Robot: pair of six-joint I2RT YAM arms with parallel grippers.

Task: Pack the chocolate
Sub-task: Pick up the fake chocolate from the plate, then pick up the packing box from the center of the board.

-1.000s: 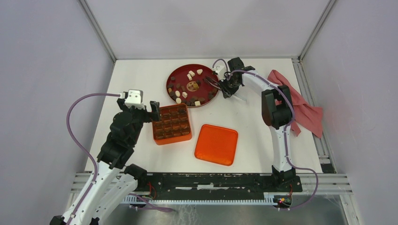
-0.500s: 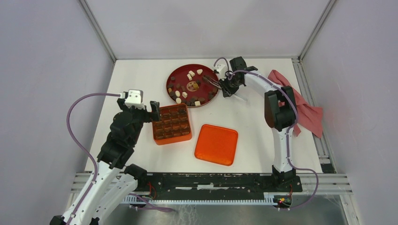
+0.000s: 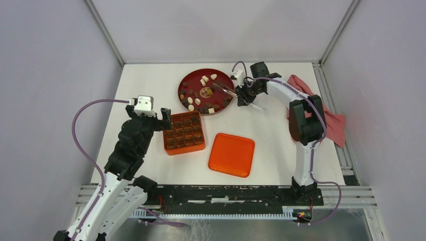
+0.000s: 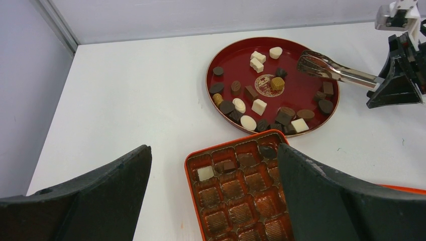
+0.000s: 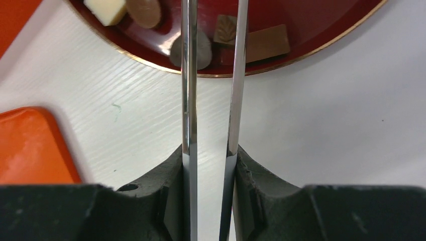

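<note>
Orange lid (image 3: 231,154) lies flat nearest the arm bases, right of centre on the white table (image 3: 145,85). Just left of it and a bit farther is an orange box (image 3: 185,132) with a grid of cups, mostly empty. A few pieces already sit in its far rows, one cream and a couple dark. Left end effector (image 3: 164,119) is by the box's far-left corner, fingers spread wide, grasping nothing.

Farther back, the red plate (image 3: 193,80) carries the bulk of the chocolate (image 4: 259,106): loose dark and cream pieces, thickest toward its near rim. Right end effector (image 3: 244,93) hangs just off the plate's right edge, clenched on metal tongs (image 4: 334,72). The tongs' long axis runs left and slightly far from that end effector, with the tips out over the right part of the plate. Their arms are part-squeezed with a gap, and no piece shows between the tips.

So the chocolate lies left of the right end effector, along the tongs' line. The closest pieces are the dark ones at the near-right rim, just to the near side of the tongs. The right arm is clearly nearer the plate; the left arm is at the box, well apart from it.

Judgement: packing is at an early stage, and the next pick looks like a short reach left plus a dip. Red cloth (image 3: 329,120) is bunched at the right edge, out of play.
</note>
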